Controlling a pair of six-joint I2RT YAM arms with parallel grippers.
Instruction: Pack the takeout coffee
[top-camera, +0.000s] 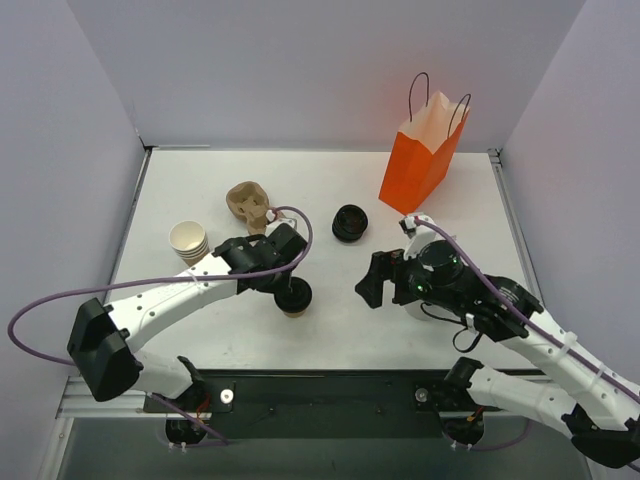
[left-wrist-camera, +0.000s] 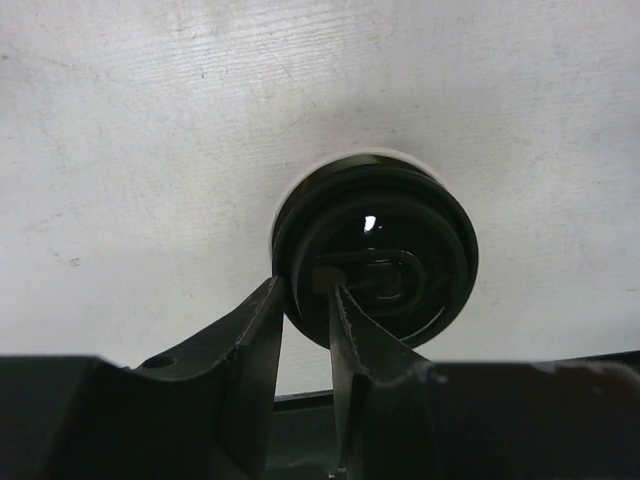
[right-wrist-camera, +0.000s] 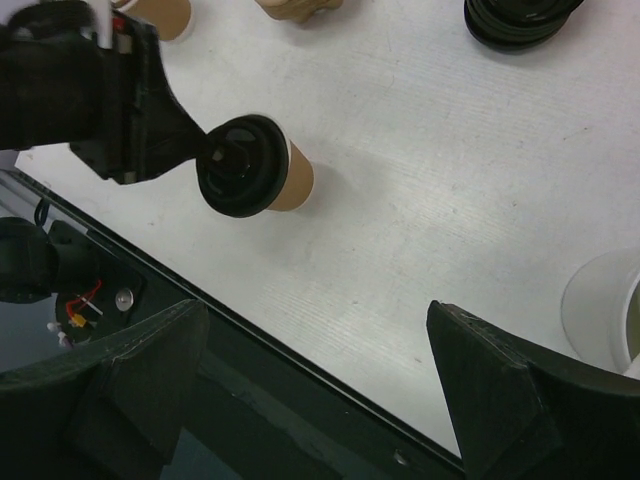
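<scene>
Near front edge: hovering over lid (left-wrist-camera: 400, 235) rim with left gripper (left-wrist-camera: 305, 292); right gripper (right-wrist-camera: 315, 310) agape, empty. Beware lid popping off cup (right-wrist-camera: 292, 180) during lift.

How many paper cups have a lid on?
1: the small tan-brown paper cup with black plastic lid, front centre, under the left fingertips. Stacked cream cups, left, have none.

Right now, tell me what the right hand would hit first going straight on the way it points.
Likely the takeout coffee, whose lid the left hand is over: in the top view the open right hand points left at it. If it tilts down, bare table comes first; depth is unclear.
</scene>
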